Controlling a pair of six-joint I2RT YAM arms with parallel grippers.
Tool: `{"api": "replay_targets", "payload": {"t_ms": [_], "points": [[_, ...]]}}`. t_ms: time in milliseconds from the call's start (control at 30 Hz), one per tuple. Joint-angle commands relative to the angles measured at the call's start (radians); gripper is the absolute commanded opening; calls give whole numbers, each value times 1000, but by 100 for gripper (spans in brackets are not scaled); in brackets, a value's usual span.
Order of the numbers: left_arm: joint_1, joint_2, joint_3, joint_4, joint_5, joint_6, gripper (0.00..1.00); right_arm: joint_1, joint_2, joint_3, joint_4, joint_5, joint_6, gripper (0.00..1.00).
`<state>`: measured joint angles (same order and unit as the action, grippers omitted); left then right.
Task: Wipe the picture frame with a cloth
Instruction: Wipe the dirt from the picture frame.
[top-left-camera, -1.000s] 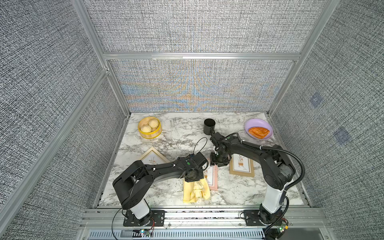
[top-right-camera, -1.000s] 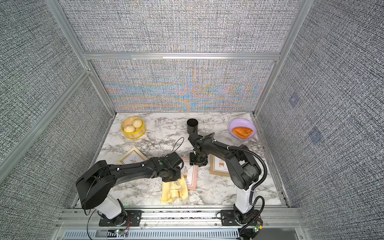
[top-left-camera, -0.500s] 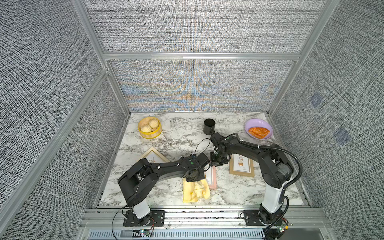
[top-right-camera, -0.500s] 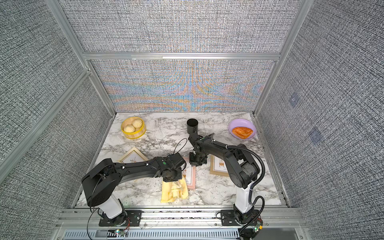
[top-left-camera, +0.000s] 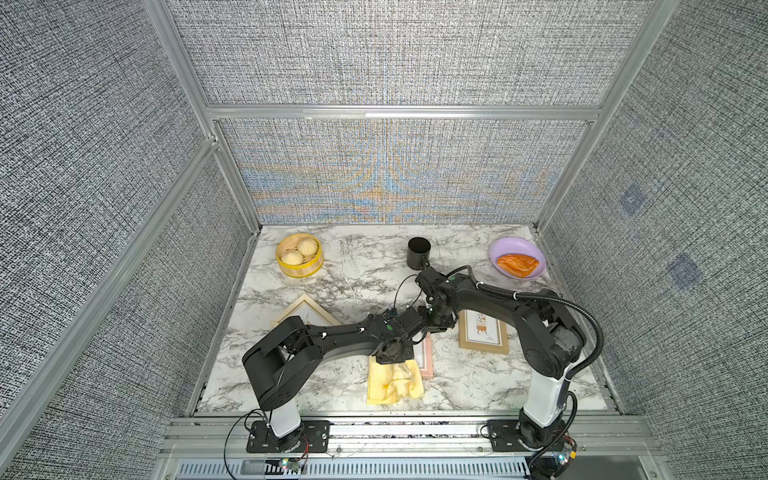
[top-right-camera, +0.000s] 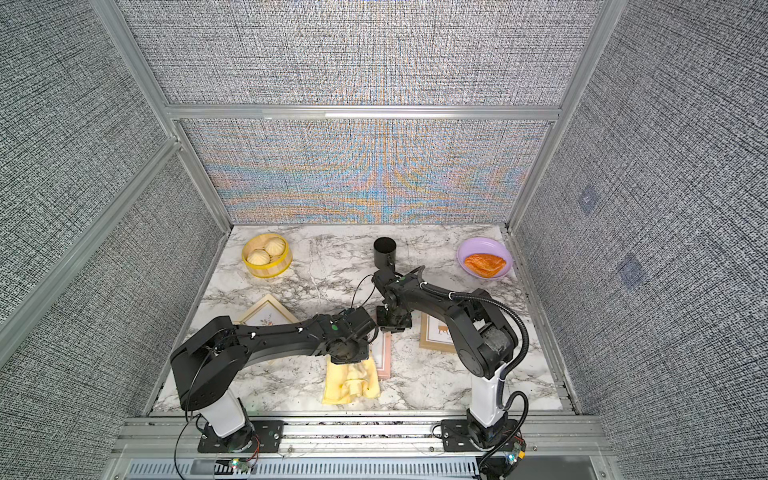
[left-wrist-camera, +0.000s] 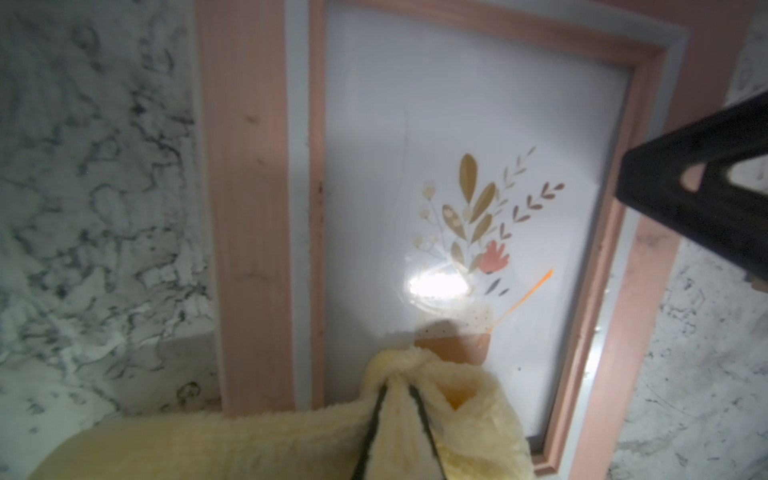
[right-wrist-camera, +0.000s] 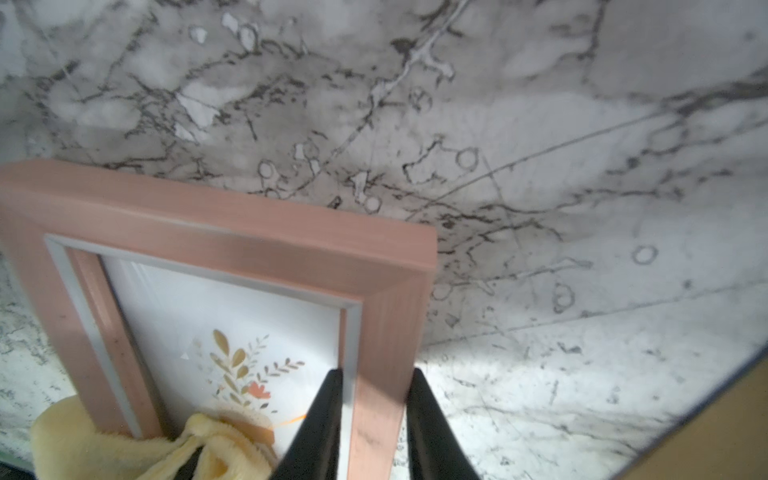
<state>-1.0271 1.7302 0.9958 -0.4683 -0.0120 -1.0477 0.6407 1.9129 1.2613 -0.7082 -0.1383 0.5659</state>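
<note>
- Desk (top-left-camera: 357, 266): marble-patterned top carrying every item below.
- Left arm (top-left-camera: 332, 336) and right arm (top-left-camera: 498, 303): both reach in towards the centre of the desk and meet over the picture frame.
- Picture frame (top-left-camera: 427, 361): pink, lying flat near the centre, long side running near to far. The glass faces up over a floral print. Both top views show only its right rail and near end; the rest is under the arms.
- Cloth (top-left-camera: 392, 382): pale yellow. Its bunched end rests on the glass (left-wrist-camera: 415, 365) at the near part of the picture frame, over the printed pot. The remainder trails across the near-left rail onto the desk, towards the near edge.
- Left wooden frame (top-left-camera: 305, 313): partly beneath the left arm.
- Right wooden frame (top-left-camera: 483, 332): just right of the picture frame, flat.
- Steamer (top-left-camera: 299, 272): far left, holding buns (top-left-camera: 301, 251).
- Plate (top-left-camera: 511, 246): purple, far right, with an orange pastry (top-left-camera: 517, 264) on it.
- Cup (top-left-camera: 418, 252): black, far centre, upright.
- Left end effector (left-wrist-camera: 397, 384): closed, pinching a fold of the cloth, with its tips just above the glass.
- Right end effector (right-wrist-camera: 376, 374): jaws straddle the picture frame's right rail near its far right corner, one finger inside and one outside. Whether they clamp it cannot be told.
</note>
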Motion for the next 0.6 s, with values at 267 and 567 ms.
{"api": "replay_targets", "payload": {"t_ms": [267, 567], "points": [[-10, 13, 2, -24, 13, -6, 0, 25, 60, -28, 38, 10, -7, 16], [-70, 82, 70, 83, 74, -79, 0, 25, 46, -51, 30, 32, 23, 13]]}}
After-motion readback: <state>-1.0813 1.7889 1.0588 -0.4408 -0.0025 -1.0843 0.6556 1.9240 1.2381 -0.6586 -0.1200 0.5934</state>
